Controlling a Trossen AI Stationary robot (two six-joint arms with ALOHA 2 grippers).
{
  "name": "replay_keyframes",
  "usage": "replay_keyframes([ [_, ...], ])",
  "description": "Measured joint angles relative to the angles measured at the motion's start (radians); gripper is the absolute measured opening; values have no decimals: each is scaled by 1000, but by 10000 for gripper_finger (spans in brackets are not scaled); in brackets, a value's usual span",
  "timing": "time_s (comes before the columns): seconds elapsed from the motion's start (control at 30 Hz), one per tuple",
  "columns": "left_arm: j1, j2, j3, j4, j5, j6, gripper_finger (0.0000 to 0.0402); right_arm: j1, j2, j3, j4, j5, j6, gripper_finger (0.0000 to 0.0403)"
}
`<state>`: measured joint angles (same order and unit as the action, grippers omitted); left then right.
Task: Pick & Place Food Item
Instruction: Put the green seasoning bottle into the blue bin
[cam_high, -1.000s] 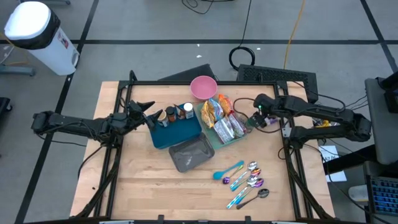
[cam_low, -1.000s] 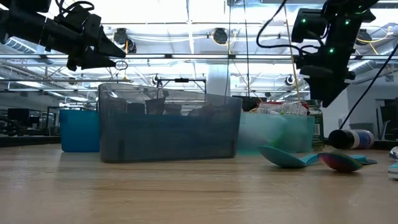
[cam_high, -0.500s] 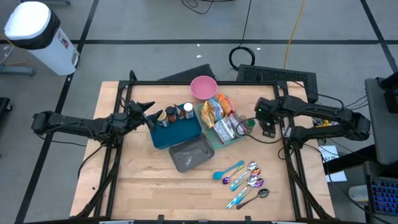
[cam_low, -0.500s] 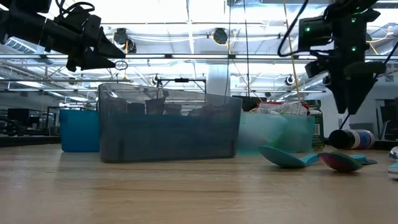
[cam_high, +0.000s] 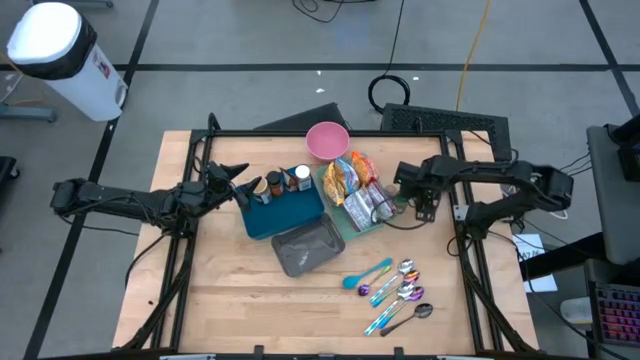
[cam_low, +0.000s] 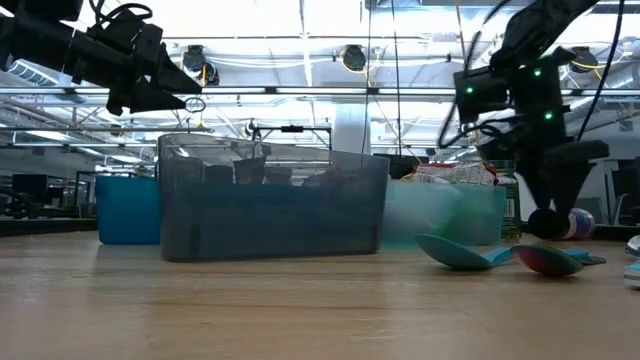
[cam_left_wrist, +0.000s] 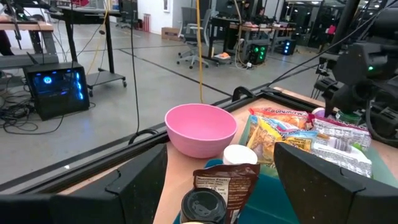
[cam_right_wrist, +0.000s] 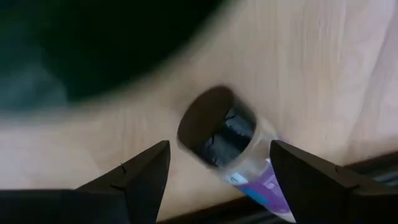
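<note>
Lying sideways, clear purple-labelled bottle (cam_right_wrist: 231, 147) shows dark cap

Even bright overhead light on the wooden table (cam_high: 230, 290), soft short shadows under the arms, glaring ceiling strip lights behind the grey bin (cam_low: 270, 200), right arm motion-smeared, blurred wood around the dark-capped bottle (cam_right_wrist: 227, 140), dark smear beside it.
</note>
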<state>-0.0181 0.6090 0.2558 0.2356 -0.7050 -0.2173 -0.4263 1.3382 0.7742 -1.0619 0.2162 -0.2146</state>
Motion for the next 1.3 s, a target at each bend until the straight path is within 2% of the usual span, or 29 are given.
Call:
replay_keyframes([
  [0.2, 0, 0, 0, -3, 0, 0, 296, 0, 70, -3, 38, 16, -12, 262],
  [0.47, 0, 0, 0, -10, 0, -5, 296, 2, 64, -5, 40, 47, 53, 259],
  [0.93, 0, 0, 0, -23, 1, -6, 296, 2, -126, 39, -142, 46, 258, 258],
  [1.1, 0, 0, 0, -22, 0, -20, 296, 2, -204, 56, -124, 40, 359, 258],
  [1.3, 0, 0, 0, -22, 0, -27, 296, 3, -281, 56, -81, -12, 386, 258],
])
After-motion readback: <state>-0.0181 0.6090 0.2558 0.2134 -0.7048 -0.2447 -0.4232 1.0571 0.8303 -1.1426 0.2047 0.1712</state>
